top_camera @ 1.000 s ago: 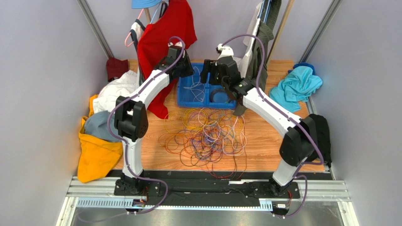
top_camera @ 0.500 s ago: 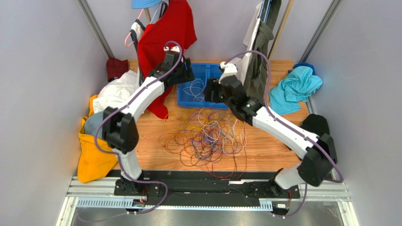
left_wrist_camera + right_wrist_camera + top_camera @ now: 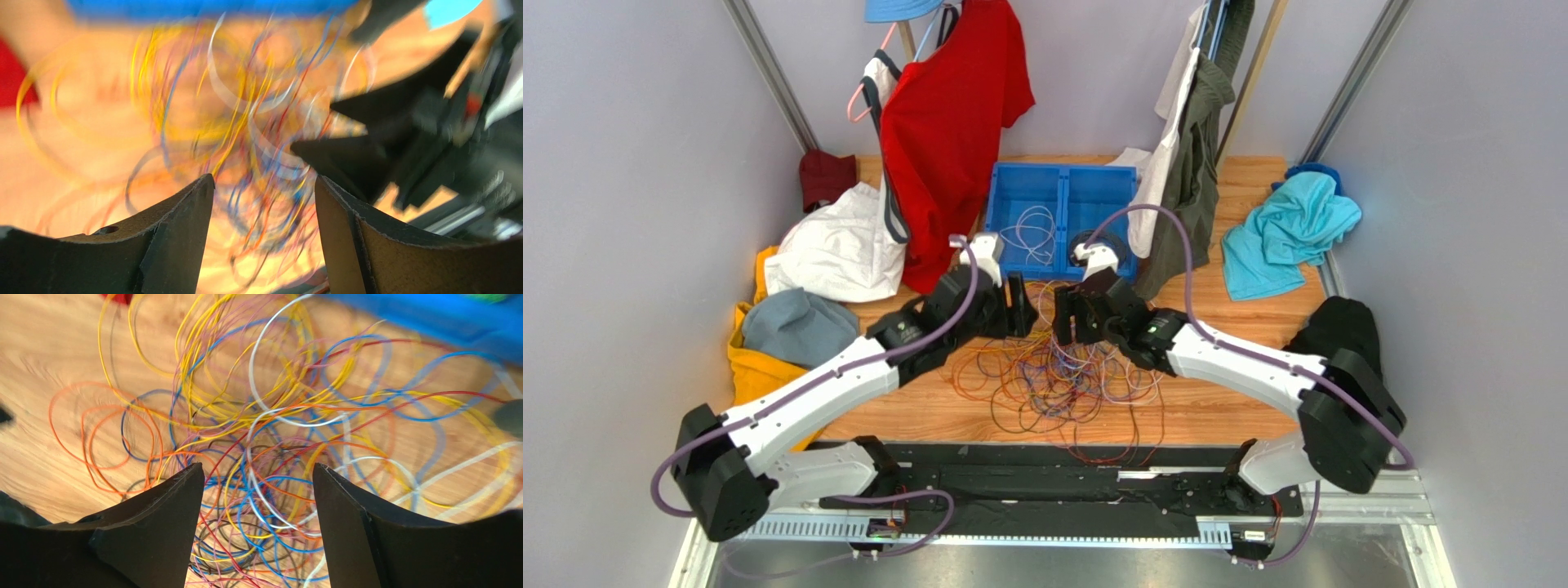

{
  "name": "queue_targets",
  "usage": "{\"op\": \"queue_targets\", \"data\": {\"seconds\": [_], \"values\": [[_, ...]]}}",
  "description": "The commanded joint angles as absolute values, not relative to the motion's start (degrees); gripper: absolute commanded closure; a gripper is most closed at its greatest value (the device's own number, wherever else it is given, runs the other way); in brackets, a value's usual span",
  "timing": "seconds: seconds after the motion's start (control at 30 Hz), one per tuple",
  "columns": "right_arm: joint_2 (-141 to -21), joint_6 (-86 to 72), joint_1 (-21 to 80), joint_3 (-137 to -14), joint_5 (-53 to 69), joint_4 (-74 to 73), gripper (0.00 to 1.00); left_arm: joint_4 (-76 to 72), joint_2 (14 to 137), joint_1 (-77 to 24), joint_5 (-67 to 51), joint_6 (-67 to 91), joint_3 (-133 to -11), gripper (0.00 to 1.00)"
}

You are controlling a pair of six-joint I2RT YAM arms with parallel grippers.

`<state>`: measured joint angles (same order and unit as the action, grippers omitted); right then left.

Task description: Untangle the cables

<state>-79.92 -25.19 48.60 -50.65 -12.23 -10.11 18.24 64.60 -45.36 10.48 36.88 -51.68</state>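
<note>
Cables [image 3: 1063, 374] lying centre frame, just below 2 facing grippers; left gripper [image 3: 263, 184], right gripper [image 3: 258, 468] both hovering, jaws apart, empty.

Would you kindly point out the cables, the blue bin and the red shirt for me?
cables [image 3: 1063, 374], top view, middle of the tangle.
blue bin [image 3: 1063, 169], top view, far rim.
red shirt [image 3: 952, 116], top view, chest area.
</note>
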Motion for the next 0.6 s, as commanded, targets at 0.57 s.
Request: {"op": "queue_targets", "data": {"seconds": [0.57], "values": [[-105.81, -20.57, 54.23, -67.49, -16.16, -9.13, 0.38, 32.25, 39.20, -49.31, 21.18, 49.39, -36.74, 0.31]]}}
